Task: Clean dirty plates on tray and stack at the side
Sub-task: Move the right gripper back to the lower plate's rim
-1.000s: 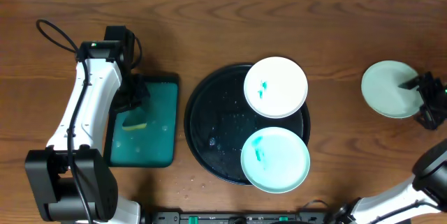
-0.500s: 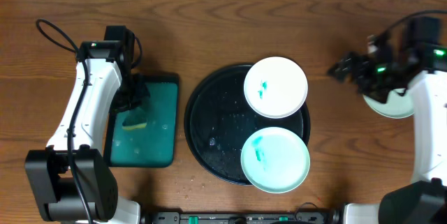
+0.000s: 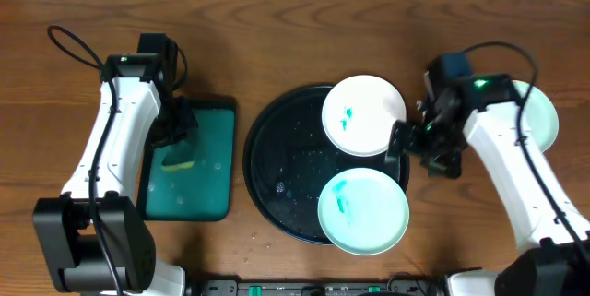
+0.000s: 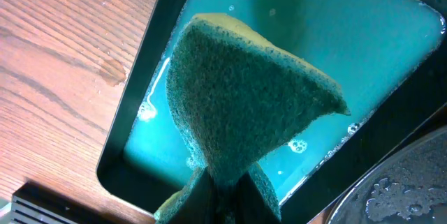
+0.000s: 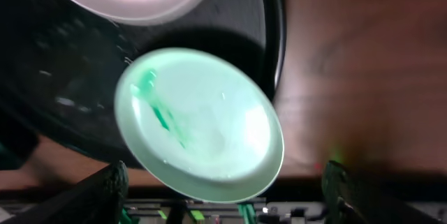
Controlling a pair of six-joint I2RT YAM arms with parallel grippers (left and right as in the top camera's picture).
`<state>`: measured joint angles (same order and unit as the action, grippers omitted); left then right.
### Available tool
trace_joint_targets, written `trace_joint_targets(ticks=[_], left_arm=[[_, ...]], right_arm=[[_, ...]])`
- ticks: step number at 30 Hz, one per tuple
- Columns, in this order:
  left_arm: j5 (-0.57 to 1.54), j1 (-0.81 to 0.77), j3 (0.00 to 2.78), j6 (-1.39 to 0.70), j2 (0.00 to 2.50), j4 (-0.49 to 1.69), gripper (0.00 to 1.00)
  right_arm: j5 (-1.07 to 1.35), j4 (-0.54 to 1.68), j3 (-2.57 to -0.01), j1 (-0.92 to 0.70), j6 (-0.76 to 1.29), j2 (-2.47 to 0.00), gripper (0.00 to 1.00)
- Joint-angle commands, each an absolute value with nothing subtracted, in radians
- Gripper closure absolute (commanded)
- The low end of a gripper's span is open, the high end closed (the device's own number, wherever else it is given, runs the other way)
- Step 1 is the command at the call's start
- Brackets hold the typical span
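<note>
The left gripper [image 4: 220,195] is clamped on the pinched end of a green-and-yellow sponge [image 4: 237,91], held above the small rectangular tray [image 4: 391,49] of teal liquid. The right gripper [image 5: 223,182] has its fingers [image 5: 105,192] wide apart and grips nothing. It hovers over the right rim of the black tray [image 3: 277,148], seemingly clear of everything, though the wrist view is blurred. Two teal-smeared plates lie on that tray, the far plate [image 3: 363,114] and the near plate [image 3: 363,211]. A third plate [image 3: 547,121] rests on the bare tabletop [image 3: 295,19] to the right, partly behind the arm.
</note>
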<state>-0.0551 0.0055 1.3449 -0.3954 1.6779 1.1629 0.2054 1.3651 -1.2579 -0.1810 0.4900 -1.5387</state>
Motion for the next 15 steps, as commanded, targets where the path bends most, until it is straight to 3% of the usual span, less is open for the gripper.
trace_joint_targets(ticks=[1,6,15], left_arm=[[-0.06,0.008,1.346,-0.389,1.675,1.165,0.92],[-0.06,0.008,1.346,-0.389,1.675,1.165,0.92],[-0.06,0.008,1.346,-0.389,1.675,1.165,0.93]], right_arm=[[0.168,1.341,-1.157,-0.218,0.607,-1.523,0.2],[0.176,1.267,-1.001,-0.242,0.635,-1.523,0.36],[0.189,1.152,-0.86,-0.247,0.619,-1.523,0.38]])
